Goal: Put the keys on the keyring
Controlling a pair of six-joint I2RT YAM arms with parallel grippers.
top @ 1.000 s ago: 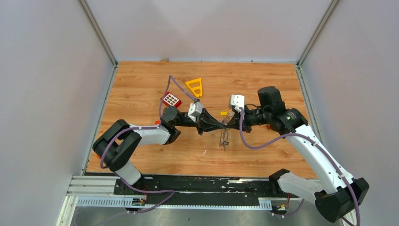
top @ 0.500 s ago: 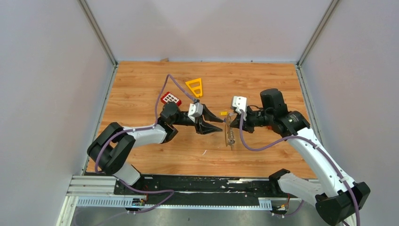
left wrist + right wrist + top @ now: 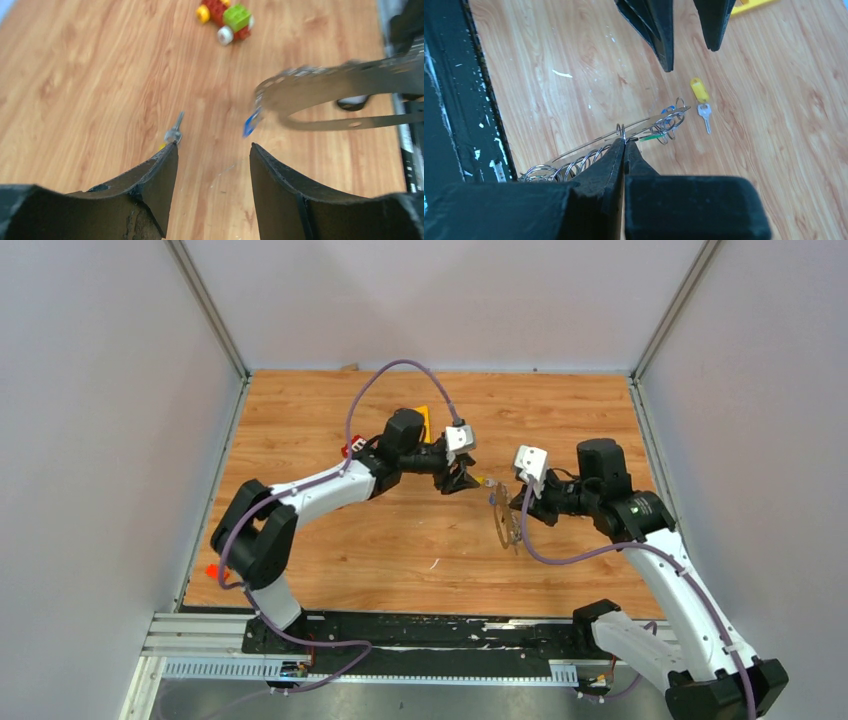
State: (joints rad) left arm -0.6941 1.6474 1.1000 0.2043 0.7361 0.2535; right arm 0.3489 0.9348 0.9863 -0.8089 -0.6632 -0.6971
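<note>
- Top view: At centre frame, the right claw (image 3: 515,508) is pressed together on the keyring (image 3: 506,527), holding it on edge above the wooden surface (image 3: 330,550). The right arm rises from the lower right corner, its forearm folded back toward the middle. The left arm stretches up from the lower left with its elbow bent. The left claw (image 3: 466,480) is spread and empty, pointing at the ring from just upper left of it.
- Left wrist view: The left claw's fingers (image 3: 150,185) stand apart with nothing between them. The yellow-tag key (image 3: 174,132) lies on the surface just past the tip of the left-hand finger. The keyring (image 3: 325,85) is a blur at upper right, with a blue tag (image 3: 251,122) hanging from its near end. Bricks (image 3: 227,17) sit at the top edge.
- Right wrist view: The right claw (image 3: 624,145) pinches the thin keyring (image 3: 594,150) at centre frame. Keys (image 3: 667,122) with blue and green tags bunch at the ring's far end. The yellow-tag key (image 3: 700,97) lies loose right of centre, apart from the ring, below the left claw (image 3: 691,57) at the top. The job looks partly done: at least two keys appear threaded and the yellow one remains. Whether other keys are still loose cannot be told.
</note>
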